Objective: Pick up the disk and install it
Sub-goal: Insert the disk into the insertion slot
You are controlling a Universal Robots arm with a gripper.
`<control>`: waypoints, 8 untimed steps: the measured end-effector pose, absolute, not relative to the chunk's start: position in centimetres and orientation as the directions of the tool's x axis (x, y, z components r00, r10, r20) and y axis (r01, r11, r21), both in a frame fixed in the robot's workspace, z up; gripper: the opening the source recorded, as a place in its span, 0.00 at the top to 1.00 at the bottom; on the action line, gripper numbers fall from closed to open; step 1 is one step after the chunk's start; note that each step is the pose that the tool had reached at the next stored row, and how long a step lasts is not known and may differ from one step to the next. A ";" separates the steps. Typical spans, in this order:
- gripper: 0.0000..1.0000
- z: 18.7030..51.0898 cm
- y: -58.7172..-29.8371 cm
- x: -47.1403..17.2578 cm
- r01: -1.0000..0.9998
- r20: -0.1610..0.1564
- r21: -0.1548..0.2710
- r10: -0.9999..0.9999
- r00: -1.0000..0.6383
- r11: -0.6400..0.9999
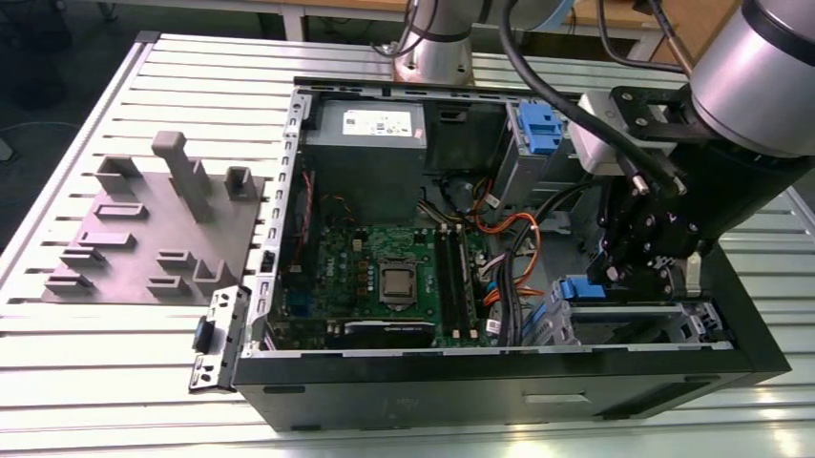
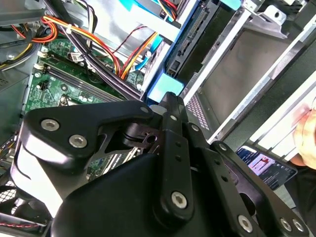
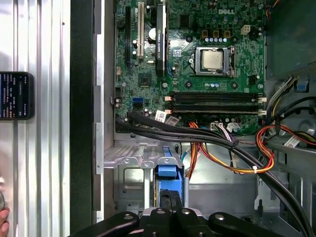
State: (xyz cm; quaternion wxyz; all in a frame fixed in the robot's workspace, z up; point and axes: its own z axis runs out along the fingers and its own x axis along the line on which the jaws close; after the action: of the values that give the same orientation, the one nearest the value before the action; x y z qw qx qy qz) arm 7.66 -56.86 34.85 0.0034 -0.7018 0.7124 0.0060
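Observation:
The disk [image 3: 170,171] stands on edge in the metal drive cage [image 1: 637,320] at the front right corner of the open computer case [image 1: 510,382]. Its blue carrier end [image 2: 165,88] faces my gripper, and in the exterior view that end shows as a blue tab [image 1: 579,287]. My gripper [image 3: 171,198] sits right over this end with its fingers together, tips against the blue plastic. The rest of the disk's body is hidden inside the cage.
Orange and black cables [image 3: 232,158] run beside the cage, next to the green motherboard [image 1: 382,277]. A grey fixture block [image 1: 153,229] stands left of the case on the slotted table. A phone [image 3: 15,96] lies on the table, with a hand [image 2: 306,131] close by.

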 end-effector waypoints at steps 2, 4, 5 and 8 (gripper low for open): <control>0.89 34.8 -56.9 7.7 -1.000 -0.013 0.004 -1.000 -0.015 0.015; 0.89 34.8 -56.9 7.7 -1.000 -0.014 0.004 -1.000 -0.015 0.015; 0.89 34.7 -56.9 7.7 -1.000 -0.014 0.004 -1.000 -0.015 0.015; 0.89 34.7 -56.9 7.7 -1.000 -0.013 0.004 -1.000 -0.015 0.015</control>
State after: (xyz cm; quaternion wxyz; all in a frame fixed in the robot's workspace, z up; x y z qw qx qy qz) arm 7.66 -56.86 34.68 0.0034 -0.7018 0.7123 0.0060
